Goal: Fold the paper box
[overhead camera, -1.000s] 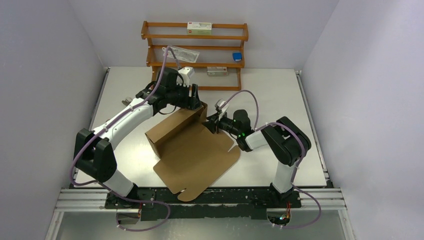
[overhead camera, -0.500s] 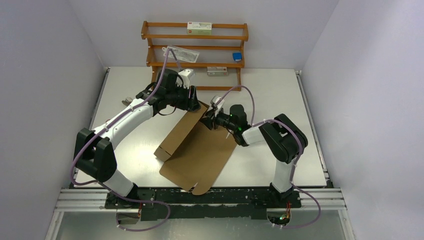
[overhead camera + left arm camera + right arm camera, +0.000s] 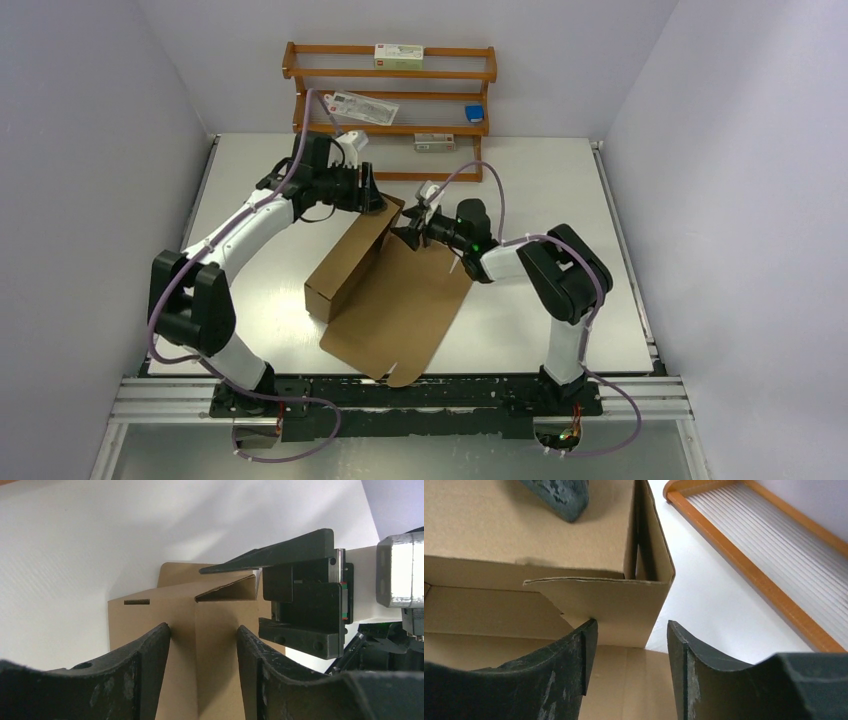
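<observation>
We see the box (image 3: 400, 300) swung, far end now toward 1 o'clock. Right jaws widen, loosely straddling the end flap (image 3: 614, 605), ready for tucking. Left jaws sit half-open, perhaps pinching; we cannot tell.

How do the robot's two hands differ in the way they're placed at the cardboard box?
The left arm is stretched long, its left hand facing the paper box from the left; the right arm is sharply bent, its right hand facing it from the right. The left hand is at the raised wall's top panel; the right hand faces the small end flap. Both hands are open, black-fingered, and at the box's far corner.
</observation>
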